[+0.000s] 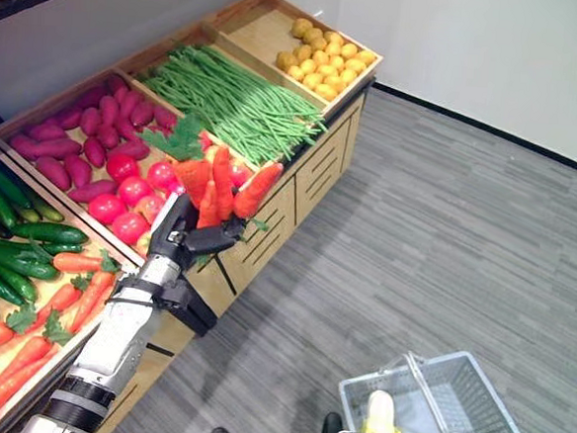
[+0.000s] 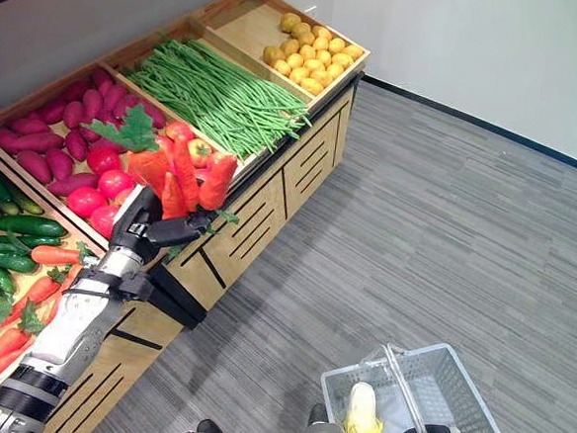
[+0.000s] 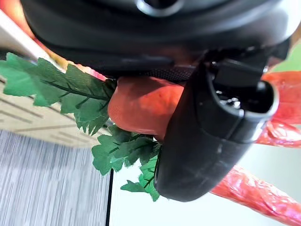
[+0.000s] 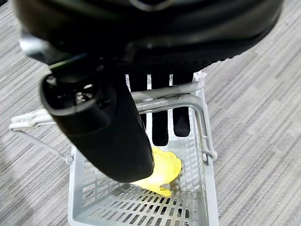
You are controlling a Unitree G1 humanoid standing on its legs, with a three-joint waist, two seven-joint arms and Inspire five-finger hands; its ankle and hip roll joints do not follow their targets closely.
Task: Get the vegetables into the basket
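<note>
Our left hand [image 1: 183, 231] sits at centre left of the left eye view, fingers and thumb curled round a bunch of carrots [image 1: 221, 187]. We hold them lifted above the front edge of the stand [image 1: 301, 173], their orange roots fanning up and to the right from our fist, green leaves [image 3: 70, 89] spilling out beside the palm in the left wrist view. Our right hand [image 4: 108, 117] is at the bottom right, fingers hooked over the handle [image 4: 164, 96] of the basket [image 1: 474, 398]; a yellow item [image 4: 162, 169] lies on the basket's floor.

We see the wooden stand running from lower left to upper centre, split into bins: cucumbers [image 1: 9, 247] and more carrots [image 1: 32, 342] at lower left, then sweet potatoes [image 1: 71, 142] and tomatoes [image 1: 126, 200], green beans [image 1: 237, 99], and yellow fruit [image 1: 324, 60] at the top. Grey striped floor [image 1: 435, 247] fills the right, meeting a white wall [image 1: 498, 53] at upper right.

The carrots look glossy, bright orange-red, tapered, with flat leafy tops.
</note>
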